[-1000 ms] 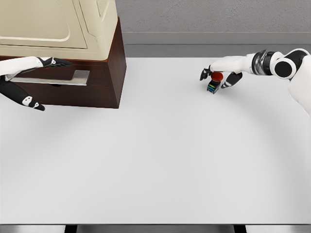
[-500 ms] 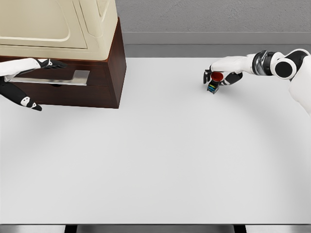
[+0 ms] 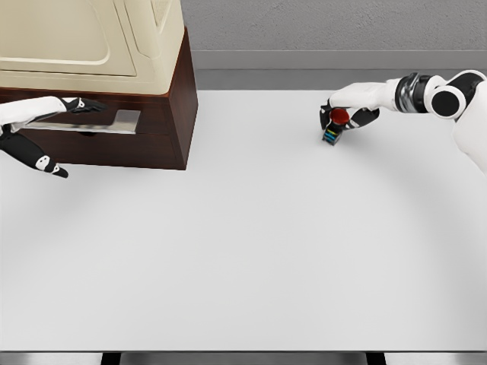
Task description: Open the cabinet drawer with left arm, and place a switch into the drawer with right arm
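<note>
The switch (image 3: 335, 126) sits near the table's (image 3: 251, 251) far edge, toward its right corner, and appears tilted: its red button cap faces up and slightly away from the camera, its dark body with coloured stripes below and nearer the camera. Its long axis runs from cap to base, leaning rather than upright. The right hand (image 3: 348, 112) is wrapped about it — fingers curled around the red cap from above and behind — so the cap is partly covered and whether the base touches the table cannot be told.

At the table's far left corner stands the cabinet (image 3: 171, 114), dark brown wood with a cream top section cut off by the upper and left edges. Its drawer (image 3: 99, 137) looks shut, the front flush with the body; nothing of its inside shows. A pale metal handle (image 3: 114, 122) lies across the drawer front. The left hand (image 3: 72, 105) rests at this handle with fingers extended — whether they grip it cannot be told.
</note>
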Motion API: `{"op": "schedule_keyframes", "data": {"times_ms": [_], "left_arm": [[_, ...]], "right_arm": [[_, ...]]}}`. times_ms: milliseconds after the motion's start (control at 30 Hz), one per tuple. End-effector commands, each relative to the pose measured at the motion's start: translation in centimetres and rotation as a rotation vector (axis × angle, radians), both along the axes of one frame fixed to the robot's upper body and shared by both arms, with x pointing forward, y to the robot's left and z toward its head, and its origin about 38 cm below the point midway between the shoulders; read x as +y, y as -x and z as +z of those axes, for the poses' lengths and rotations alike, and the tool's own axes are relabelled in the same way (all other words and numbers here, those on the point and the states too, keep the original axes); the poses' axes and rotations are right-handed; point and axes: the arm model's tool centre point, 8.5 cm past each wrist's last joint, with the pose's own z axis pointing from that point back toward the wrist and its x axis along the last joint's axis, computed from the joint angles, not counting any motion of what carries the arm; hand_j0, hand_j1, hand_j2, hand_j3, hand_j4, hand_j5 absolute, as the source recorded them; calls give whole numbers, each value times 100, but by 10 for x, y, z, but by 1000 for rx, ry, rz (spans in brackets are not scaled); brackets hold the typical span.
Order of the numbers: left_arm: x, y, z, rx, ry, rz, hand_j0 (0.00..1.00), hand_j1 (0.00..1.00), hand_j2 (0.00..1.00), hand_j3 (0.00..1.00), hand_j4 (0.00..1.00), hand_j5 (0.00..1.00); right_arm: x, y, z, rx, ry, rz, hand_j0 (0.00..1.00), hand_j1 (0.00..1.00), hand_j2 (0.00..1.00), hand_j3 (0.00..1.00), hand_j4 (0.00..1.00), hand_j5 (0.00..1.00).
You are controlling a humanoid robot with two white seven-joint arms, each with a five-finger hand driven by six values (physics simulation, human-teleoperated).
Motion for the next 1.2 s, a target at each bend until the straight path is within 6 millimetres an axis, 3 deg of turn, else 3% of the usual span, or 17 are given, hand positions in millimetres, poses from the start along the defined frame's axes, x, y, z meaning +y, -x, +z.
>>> {"op": "schedule_keyframes", "data": {"times_ms": [0, 300, 567, 867, 1167], "left_arm": [[0, 0, 0, 0, 2, 0, 100, 100, 100, 100, 100, 100], [-4, -2, -6, 6, 9, -4, 100, 100, 100, 100, 100, 100], [-6, -2, -7, 7, 13, -8, 100, 100, 100, 100, 100, 100], [3, -4, -13, 24, 13, 21, 100, 100, 100, 100, 100, 100], [-3, -5, -14, 22, 29, 8, 100, 100, 100, 100, 100, 100]], "right_arm": [[2, 0, 3, -6, -8, 4, 49, 49, 49, 49, 49, 49], [8, 0, 11, -25, -8, 41, 48, 48, 48, 48, 48, 48], [27, 3, 28, -74, -7, 109, 48, 48, 48, 48, 48, 48], [34, 0, 45, -104, 6, 128, 46, 46, 46, 46, 46, 46], [63, 19, 61, -167, 37, 266, 46, 46, 46, 46, 46, 46]]}}
